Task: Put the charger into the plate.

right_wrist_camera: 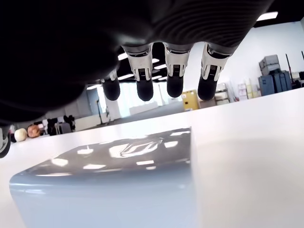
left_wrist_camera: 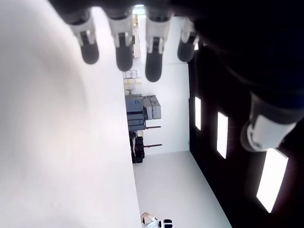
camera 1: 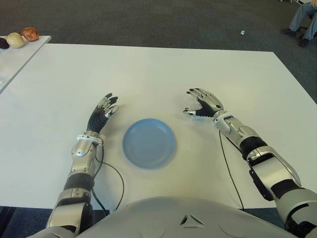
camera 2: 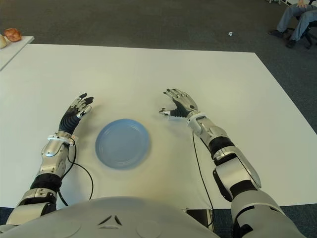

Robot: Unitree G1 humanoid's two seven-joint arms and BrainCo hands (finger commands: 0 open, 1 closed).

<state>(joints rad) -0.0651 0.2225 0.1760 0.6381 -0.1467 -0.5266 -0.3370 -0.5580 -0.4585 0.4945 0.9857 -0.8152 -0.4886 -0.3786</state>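
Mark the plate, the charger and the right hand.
plate (camera 1: pixel 149 143), left eye view, bare middle of the dish
charger (right_wrist_camera: pixel 118 183), right wrist view, glossy top face
right hand (camera 1: pixel 204 104), left eye view, back of the hand

No legible text, label, brand, number or sign appears in any view. The plate (camera 1: pixel 149 143) carries no marking, and the table (camera 1: pixel 163 74) around it shows no print either.

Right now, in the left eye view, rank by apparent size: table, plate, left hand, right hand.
1. table
2. plate
3. left hand and right hand: they look about alike, so unranked.
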